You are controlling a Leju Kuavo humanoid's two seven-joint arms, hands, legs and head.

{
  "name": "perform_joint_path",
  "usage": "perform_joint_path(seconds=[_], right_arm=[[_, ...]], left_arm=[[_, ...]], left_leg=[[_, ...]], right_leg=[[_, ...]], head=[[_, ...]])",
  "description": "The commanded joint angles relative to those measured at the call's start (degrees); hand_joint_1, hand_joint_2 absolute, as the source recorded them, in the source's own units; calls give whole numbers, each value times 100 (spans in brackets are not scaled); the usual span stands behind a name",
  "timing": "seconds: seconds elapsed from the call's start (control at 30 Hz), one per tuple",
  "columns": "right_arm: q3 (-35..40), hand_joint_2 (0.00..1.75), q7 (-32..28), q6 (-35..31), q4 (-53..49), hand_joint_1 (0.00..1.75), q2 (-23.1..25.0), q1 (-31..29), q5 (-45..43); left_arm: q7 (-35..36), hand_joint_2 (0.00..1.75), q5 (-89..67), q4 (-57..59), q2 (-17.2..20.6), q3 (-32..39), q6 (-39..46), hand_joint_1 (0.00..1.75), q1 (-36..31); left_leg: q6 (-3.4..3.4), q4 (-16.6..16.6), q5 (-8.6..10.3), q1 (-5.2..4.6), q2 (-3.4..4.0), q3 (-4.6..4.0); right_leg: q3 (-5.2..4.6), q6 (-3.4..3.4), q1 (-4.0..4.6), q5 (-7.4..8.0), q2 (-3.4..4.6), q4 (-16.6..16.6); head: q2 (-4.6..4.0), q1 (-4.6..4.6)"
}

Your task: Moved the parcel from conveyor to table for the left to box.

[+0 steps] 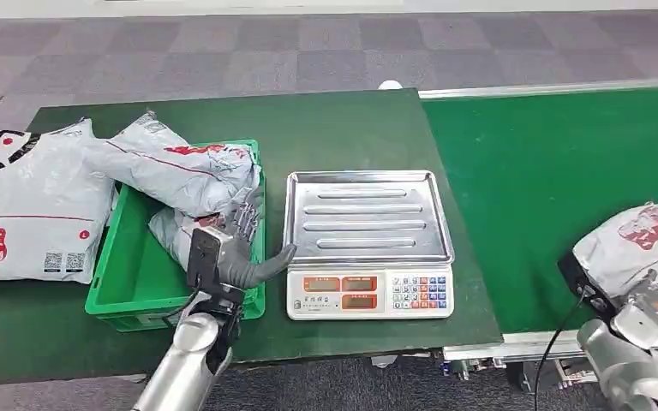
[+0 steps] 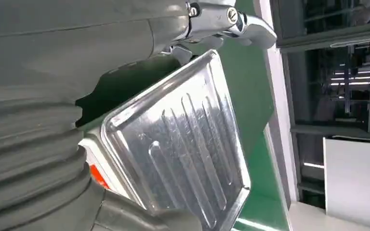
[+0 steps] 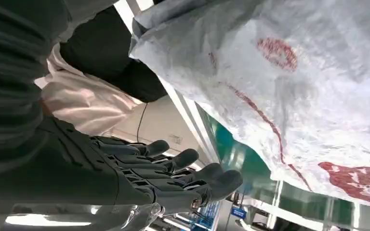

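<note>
A grey-white parcel (image 1: 638, 244) with red print lies on the green conveyor belt (image 1: 557, 171) at its near right side. My right hand (image 1: 655, 300) sits at the parcel's near edge. In the right wrist view its fingers (image 3: 173, 178) are stretched out beside the parcel (image 3: 294, 86), with a gap between them, gripping nothing. My left hand (image 1: 240, 248) hovers with spread fingers over the right rim of the green box (image 1: 128, 282), its thumb pointing toward the scale.
A scale (image 1: 368, 291) with a bare steel tray (image 1: 367, 214) stands mid-table between the box and the belt; the tray (image 2: 183, 144) looks close in the left wrist view. Two parcels (image 1: 180, 171) lie in the box. A large parcel (image 1: 26, 201) lies on the table's left end.
</note>
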Motion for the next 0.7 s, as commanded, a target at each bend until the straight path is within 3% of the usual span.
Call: perform_joint_path(seconds=[0.03,0.27,0.7], right_arm=[[-412,175,35,39,388,0,159,-258,24],[-486,175,5,21,365,0,193,-204,36],[-574,175,19,6,351,0,249,-101,29]], left_arm=[[28,175,-98,110,72,153,-61,0,-19],[75,175,-203,87,69,89,-103,0,-40],[122,175,-238,58,74,77,-161,0,11]], left_leg=[[-6,-23,-11,6,27,49],[-3,-6,-4,3,11,14],[-4,-15,-6,6,15,31]], right_leg=[[44,-10,6,2,33,-30],[11,-2,3,0,14,-8],[28,-5,5,0,19,-20]], head=[[0,0],[2,0],[2,0]])
